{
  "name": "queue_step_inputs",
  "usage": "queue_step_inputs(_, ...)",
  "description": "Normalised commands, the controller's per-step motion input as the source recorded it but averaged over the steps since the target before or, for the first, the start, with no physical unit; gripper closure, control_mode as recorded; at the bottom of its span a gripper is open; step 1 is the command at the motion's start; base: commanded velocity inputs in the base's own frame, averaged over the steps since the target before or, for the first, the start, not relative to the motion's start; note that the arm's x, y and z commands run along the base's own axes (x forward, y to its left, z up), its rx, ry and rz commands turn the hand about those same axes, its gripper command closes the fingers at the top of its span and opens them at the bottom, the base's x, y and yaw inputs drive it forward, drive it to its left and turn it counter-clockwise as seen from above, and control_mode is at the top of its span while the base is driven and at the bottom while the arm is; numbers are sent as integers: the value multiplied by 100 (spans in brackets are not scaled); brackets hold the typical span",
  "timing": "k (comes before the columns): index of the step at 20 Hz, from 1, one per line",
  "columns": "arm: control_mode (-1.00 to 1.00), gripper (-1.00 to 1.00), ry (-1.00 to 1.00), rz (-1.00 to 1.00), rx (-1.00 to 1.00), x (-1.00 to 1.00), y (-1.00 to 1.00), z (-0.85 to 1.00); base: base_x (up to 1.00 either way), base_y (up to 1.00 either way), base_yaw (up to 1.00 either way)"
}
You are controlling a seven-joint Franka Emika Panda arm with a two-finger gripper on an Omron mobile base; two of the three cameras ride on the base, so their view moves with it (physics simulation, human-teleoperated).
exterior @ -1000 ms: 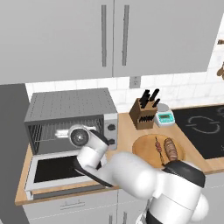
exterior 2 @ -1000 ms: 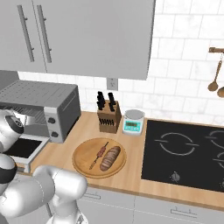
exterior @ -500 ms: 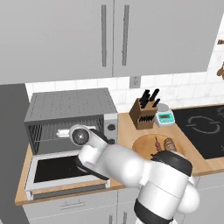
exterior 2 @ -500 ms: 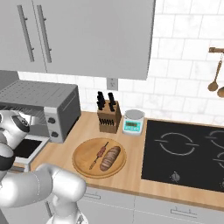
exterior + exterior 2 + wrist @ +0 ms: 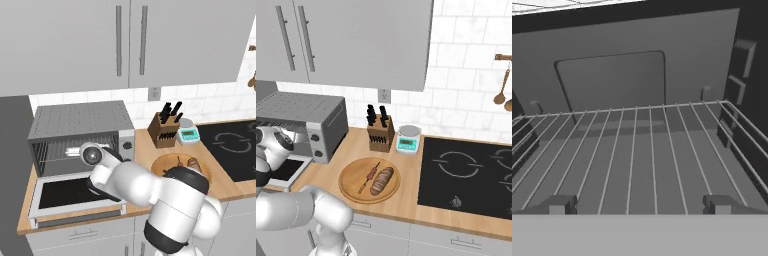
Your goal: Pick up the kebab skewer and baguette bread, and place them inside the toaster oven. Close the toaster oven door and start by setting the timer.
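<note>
Gripper (image 5: 639,205) stands spread wide and grasping nothing, its two small dark finger tips (image 5: 561,204) set far apart over the front of the wire rack (image 5: 637,150) inside the boxy silver-grey toaster oven (image 5: 82,131). From the hand view, the grey back wall of the oven cavity faces the camera, and the rack bars run away from the finger tips toward it. From the left base view, the white arm reaches across the wide drop-down silver-framed toaster oven door (image 5: 70,192), which lies lowered flat in front of the oven with its dark glass window facing up. The thin dark kebab skewer threaded with reddish-brown meat chunks (image 5: 369,177) and the short golden-brown baguette bread (image 5: 382,180) lie side by side, just beside each other, on the round wooden plate (image 5: 351,185) on the light wood counter (image 5: 406,192), well apart from the oven. A wooden knife block with dark handles (image 5: 380,135) and a small teal-faced kitchen scale (image 5: 408,139) stand behind the plate near the white tiled wall. A black glass cooktop (image 5: 466,175) lies to the plate's right.
</note>
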Motion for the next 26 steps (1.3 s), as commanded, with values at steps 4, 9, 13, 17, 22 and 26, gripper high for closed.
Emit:
queue_step_inputs(4,-100,-100,0,0,0,1,0,-27,0,0,0)
queue_step_inputs(9,-100,-100,0,0,0,0,0,-29,0,0,0)
queue_step_inputs(13,-100,-100,0,0,0,0,0,-34,0,0,0)
queue_step_inputs(17,-100,-100,0,0,0,-8,0,-54,0,0,0)
queue_step_inputs(22,-100,-100,0,0,0,-46,0,-86,0,0,0)
queue_step_inputs(26,-100,-100,0,0,0,-70,0,-100,0,0,0)
